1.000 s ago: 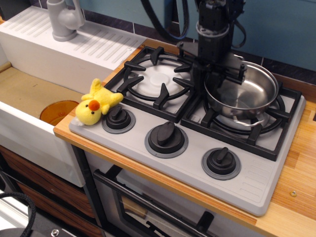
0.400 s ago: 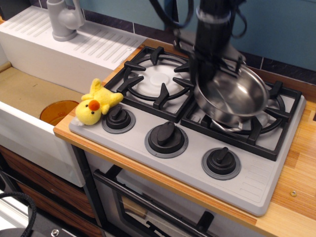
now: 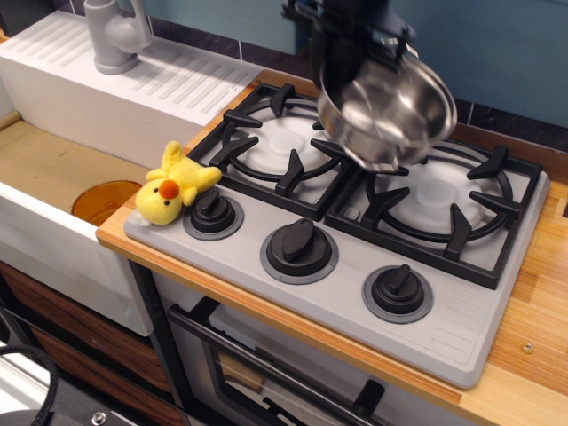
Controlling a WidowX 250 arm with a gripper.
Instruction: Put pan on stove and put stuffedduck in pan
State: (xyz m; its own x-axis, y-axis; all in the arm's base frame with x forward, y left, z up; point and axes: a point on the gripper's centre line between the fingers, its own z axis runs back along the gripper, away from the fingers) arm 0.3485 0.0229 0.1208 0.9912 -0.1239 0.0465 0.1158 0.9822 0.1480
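Note:
The shiny steel pan (image 3: 389, 108) hangs tilted in the air above the stove (image 3: 355, 222), between the two burners. My gripper (image 3: 342, 62) is shut on the pan's far-left rim and holds it up; the fingertips are blurred. The yellow stuffedduck (image 3: 171, 188) lies on the stove's front-left corner, beside the left knob (image 3: 213, 213). The right burner (image 3: 439, 195) and the left burner (image 3: 275, 142) are both bare.
A white sink with a grey faucet (image 3: 115, 35) stands to the left, with an orange disc (image 3: 102, 200) in its basin. Wooden counter (image 3: 532, 311) flanks the stove on the right. Two more knobs (image 3: 299, 248) line the front.
The pan has been lifted off the right burner and carried up and to the left, tilting as it goes. The duck has not moved.

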